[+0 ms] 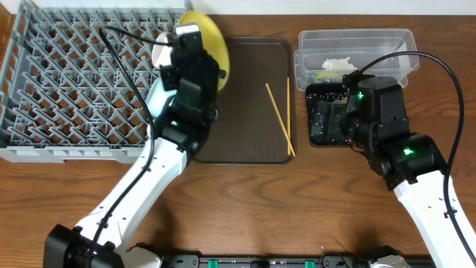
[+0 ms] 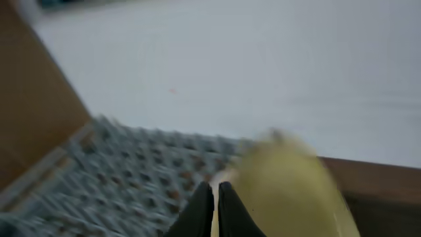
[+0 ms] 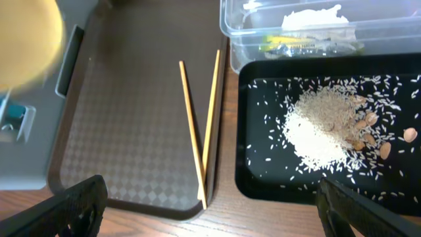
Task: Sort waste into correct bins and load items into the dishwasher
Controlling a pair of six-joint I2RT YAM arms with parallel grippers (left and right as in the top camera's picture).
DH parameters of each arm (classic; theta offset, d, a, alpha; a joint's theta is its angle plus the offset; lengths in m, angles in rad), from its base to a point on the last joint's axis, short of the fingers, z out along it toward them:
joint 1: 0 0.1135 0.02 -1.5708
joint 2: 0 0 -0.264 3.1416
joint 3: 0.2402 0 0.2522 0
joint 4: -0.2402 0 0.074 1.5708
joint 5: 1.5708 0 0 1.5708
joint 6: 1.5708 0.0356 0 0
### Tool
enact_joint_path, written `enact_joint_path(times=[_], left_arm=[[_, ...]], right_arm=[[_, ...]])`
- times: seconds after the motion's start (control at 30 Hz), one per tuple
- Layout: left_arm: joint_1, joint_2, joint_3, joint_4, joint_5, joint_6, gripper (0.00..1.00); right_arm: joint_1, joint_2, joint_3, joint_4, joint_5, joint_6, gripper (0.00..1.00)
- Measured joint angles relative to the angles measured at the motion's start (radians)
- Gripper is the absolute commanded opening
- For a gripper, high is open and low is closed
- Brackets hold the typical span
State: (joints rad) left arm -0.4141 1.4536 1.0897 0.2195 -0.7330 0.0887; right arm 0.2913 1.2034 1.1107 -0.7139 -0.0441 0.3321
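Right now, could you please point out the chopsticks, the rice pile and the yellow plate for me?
chopsticks (image 3: 193,131): right wrist view, midway along the left stick.
rice pile (image 3: 322,128): right wrist view, centre of the heap.
yellow plate (image 1: 213,31): overhead view, its upper right part, clear of the arm.

I can't read any words, numbers or signs in any of my three views. My left wrist view is too blurry to tell if anything is written there.
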Motion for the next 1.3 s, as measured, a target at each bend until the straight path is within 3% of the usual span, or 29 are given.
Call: enact_joint_path(times=[0.13, 0.33, 0.5, 0.6, 0.73, 0.87, 1.1, 1.3], left_arm=[[0.106, 0.003, 0.0, 0.082, -0.002, 0.127, 0.07], [0.266, 0.039, 0.0, 0.145, 0.114, 0.257, 0.08], [0.29, 0.056, 0.0, 0.126, 0.174, 0.29, 0.08], [0.272, 0.056, 0.0, 0.112, 0.188, 0.291, 0.13], [0.228, 0.056, 0.0, 0.056, 0.202, 0.233, 0.16], [0.164, 0.056, 0.0, -0.082, 0.209, 0.102, 0.17], [0.058, 0.056, -0.002, -0.446, 0.296, -0.187, 0.47], [0.002, 0.056, -0.002, -0.622, 0.549, -0.275, 0.6]], right_arm=[[0.0, 0.0, 0.0, 0.0, 0.0, 0.0, 0.99], [0.0, 0.0, 0.0, 0.001, 0.0, 0.0, 0.99], [0.0, 0.0, 0.0, 0.0, 0.0, 0.0, 0.99], [0.0, 0.0, 0.0, 0.0, 0.0, 0.0, 0.99], [0.0, 0.0, 0.0, 0.001, 0.0, 0.0, 0.99], [0.0, 0.0, 0.0, 0.001, 0.0, 0.0, 0.99], [0.0, 0.0, 0.0, 0.001, 0.0, 0.0, 0.99], [0.0, 0.0, 0.0, 0.0, 0.0, 0.0, 0.99]])
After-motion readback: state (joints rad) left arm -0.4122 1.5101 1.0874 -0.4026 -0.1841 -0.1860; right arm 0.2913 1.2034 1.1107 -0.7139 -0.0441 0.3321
